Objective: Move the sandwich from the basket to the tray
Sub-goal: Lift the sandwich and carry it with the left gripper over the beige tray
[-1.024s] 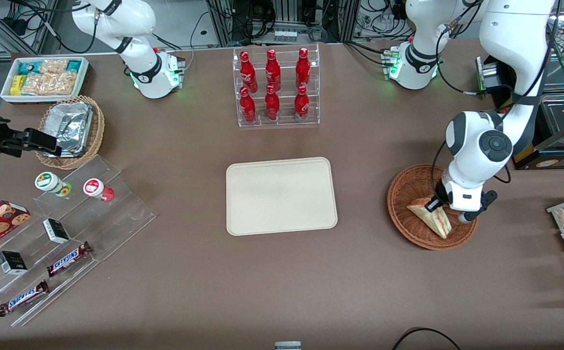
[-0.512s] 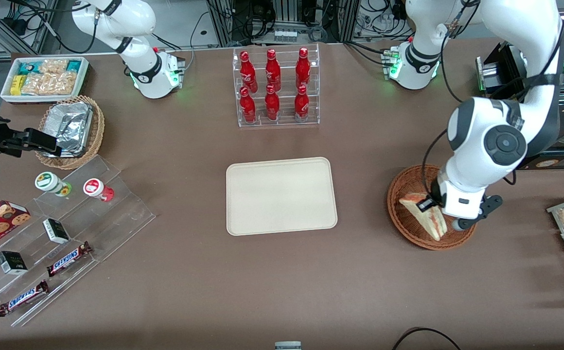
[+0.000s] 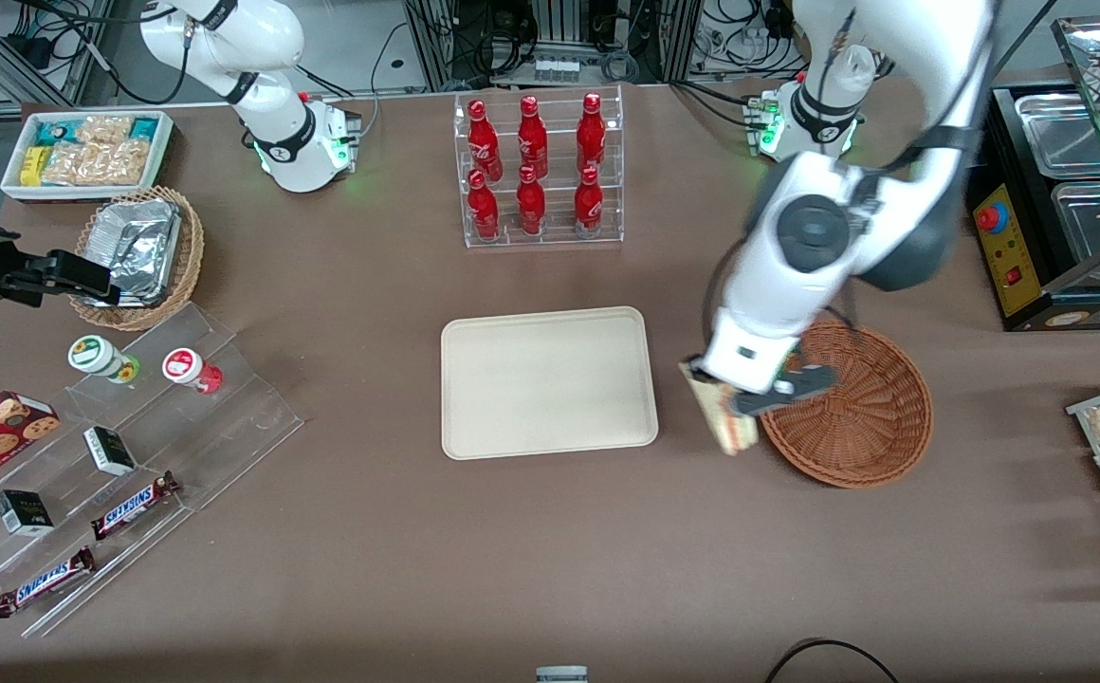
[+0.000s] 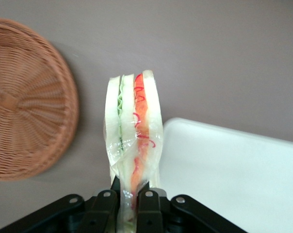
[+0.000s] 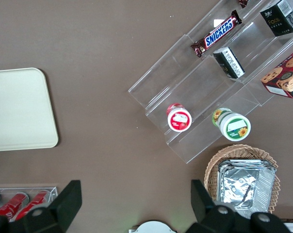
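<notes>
I have the pincer (image 4: pixel 128 204) clamped on the sandwich (image 4: pixel 132 131), hanging above the table (image 3: pixel 550 550) between basket (image 3: pixel 868 417) and tray (image 3: pixel 548 381).

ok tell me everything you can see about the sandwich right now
The sandwich is a wedge of pale white bread in clear plastic wrap, with green filling in one layer and pink-red in the next along its cut edge. The tool is shut on one end of it, so it hangs clear of the table. It is out of the basket, over bare table between the basket and the tray, close to the tray's edge. Only the tool touches it.
</notes>
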Robot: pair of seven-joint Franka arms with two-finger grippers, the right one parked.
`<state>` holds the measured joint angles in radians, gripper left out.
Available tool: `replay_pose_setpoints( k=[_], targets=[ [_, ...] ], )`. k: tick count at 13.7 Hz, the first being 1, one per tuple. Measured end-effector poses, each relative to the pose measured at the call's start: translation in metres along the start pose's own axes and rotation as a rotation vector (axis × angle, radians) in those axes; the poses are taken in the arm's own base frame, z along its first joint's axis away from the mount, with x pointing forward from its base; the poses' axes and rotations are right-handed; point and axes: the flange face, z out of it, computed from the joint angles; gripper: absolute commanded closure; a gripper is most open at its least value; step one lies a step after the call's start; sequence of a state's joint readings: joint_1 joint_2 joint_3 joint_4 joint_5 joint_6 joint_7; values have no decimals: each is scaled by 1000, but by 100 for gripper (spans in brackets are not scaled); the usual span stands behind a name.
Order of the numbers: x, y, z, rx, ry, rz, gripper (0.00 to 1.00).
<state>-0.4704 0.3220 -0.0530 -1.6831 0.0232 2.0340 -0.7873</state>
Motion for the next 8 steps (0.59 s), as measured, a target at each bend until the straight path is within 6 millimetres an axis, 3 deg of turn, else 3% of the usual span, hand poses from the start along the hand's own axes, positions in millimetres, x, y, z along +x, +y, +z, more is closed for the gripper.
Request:
replay_pose_setpoints(
  k=[5, 8],
  targets=[
    [-47, 64, 36, 20, -32, 116, 100],
    [-73, 106, 70, 19, -51, 183, 100]
  ],
)
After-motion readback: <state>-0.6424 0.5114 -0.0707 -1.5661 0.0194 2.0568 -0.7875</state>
